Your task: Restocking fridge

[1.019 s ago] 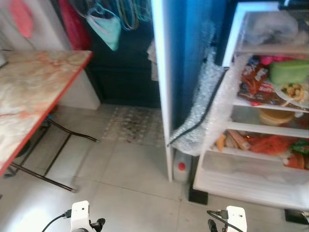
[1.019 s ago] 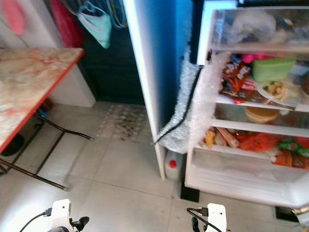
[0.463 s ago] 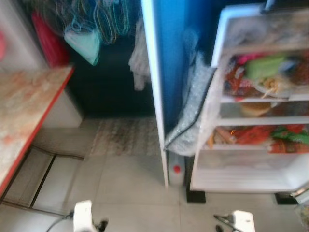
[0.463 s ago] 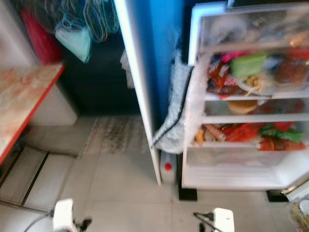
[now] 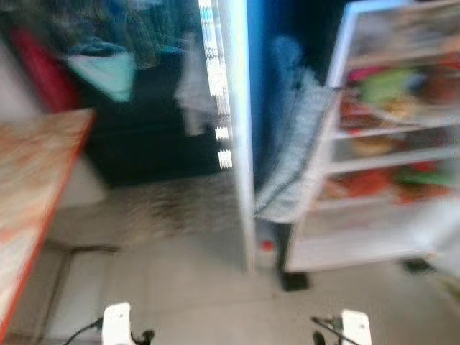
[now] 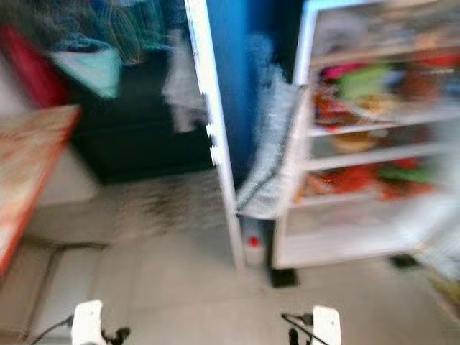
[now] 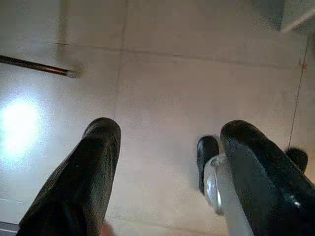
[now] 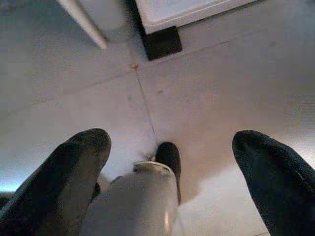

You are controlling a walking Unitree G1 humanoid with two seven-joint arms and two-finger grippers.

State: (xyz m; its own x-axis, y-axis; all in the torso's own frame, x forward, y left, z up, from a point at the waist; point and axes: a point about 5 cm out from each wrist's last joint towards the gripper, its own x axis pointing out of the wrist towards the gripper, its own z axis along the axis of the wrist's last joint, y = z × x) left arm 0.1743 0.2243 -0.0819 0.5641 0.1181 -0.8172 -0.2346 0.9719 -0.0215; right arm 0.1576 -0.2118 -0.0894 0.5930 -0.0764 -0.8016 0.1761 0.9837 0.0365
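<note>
The eye views are blurred by motion. An open fridge (image 5: 388, 144) stands at the right, its white shelves crowded with red, green and orange food packs. A blue panel stands to its left, with a crumpled sheet of bubble wrap (image 5: 295, 165) hanging between them. Both arms hang low at the bottom of the eye views. My left gripper (image 7: 167, 147) is open over bare floor tiles, nothing between its fingers. My right gripper (image 8: 172, 157) is open too, hanging above the floor near the fridge's base (image 8: 187, 12).
A table with a red edge (image 5: 36, 194) stands at the left, its dark metal legs reaching onto the tiled floor (image 5: 180, 287). A small white bottle with a red cap (image 5: 267, 248) sits on the floor by the fridge's left side. Bags and clothes (image 5: 108, 72) hang at the back.
The picture has shifted and grown blurrier, so the camera has moved, though the fridge sits at about the same place in view. Both arms still hang low.
</note>
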